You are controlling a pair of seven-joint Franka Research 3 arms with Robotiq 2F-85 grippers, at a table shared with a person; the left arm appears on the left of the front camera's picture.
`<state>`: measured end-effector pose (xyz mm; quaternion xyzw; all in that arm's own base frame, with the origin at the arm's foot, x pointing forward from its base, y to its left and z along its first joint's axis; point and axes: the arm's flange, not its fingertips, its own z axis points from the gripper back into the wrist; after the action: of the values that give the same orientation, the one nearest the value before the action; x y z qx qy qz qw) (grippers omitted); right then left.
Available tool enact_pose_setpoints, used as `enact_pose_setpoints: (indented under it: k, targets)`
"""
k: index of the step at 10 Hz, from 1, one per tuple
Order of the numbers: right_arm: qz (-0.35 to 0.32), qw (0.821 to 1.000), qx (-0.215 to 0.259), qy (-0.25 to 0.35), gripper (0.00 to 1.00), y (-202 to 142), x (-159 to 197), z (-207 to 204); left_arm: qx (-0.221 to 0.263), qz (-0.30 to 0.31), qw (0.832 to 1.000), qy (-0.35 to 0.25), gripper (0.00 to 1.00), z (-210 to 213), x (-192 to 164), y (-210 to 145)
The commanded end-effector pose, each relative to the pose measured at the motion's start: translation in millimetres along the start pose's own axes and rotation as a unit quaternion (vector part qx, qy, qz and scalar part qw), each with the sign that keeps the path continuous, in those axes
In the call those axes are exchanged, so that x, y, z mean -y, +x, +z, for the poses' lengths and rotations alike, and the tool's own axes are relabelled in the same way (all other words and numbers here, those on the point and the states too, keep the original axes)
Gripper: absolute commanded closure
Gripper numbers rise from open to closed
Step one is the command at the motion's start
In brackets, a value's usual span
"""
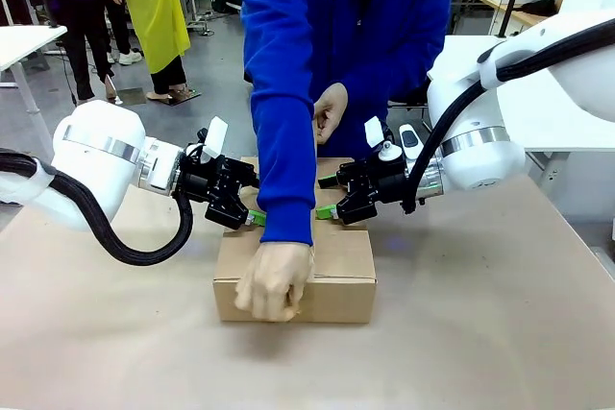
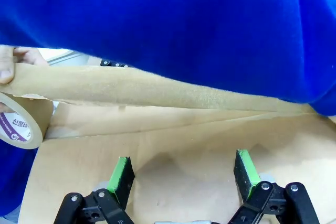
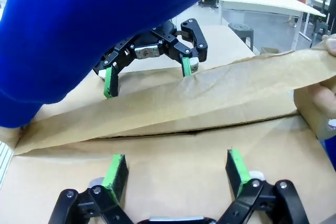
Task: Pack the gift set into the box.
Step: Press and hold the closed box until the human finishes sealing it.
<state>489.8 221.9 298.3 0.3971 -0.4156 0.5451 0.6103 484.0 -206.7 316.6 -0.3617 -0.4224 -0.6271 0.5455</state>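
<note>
Brown carton, the box [image 1: 293, 271], sits closed mid-desk [image 1: 480, 333], flaps down. Gift set can't be seen, so can't tell where it is.

Person in blue sleeve [image 1: 283, 93] leans over the box. One of their hands [image 1: 274, 280] presses on the front top edge of the box; the other [image 1: 330, 110] is raised above the rear.

Tape strip [image 3: 173, 100], brown, is stretched over the flap seam; it runs across both wrist views just above the box top. Tape roll [image 2: 18, 121] is held by the person's fingers [image 2: 8, 64] at the far left of the left wrist view.

Left hand [image 1: 252, 219]: released, green pads spread, resting on or just above the box's left top side; contact unclear. Nothing between the pads in its wrist view, just bare cardboard.

Right hand [image 1: 327, 196]: released too, pads apart, at the box's right top side, empty. Its wrist view looks across the seam at the left hand opposite, with the tape strip between them.

Both hands flank the person's arm, one on each side, close but not touching it.
</note>
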Motion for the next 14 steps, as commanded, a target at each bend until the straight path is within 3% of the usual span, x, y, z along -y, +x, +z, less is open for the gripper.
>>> enact_pose_setpoints:
  k: [1,14]
  targets:
    - [0.0,1.0,-0.003,0.002,0.0,-4.4,-2.9,-0.6,0.003,-0.012,1.0,-0.003,0.0,-1.1,1.5,-1.1]
    - [0.0,1.0,-0.003,0.002,0.0,-4.4,-2.9,-0.6,0.003,-0.012,1.0,-0.003,0.0,-1.1,1.5,-1.1]
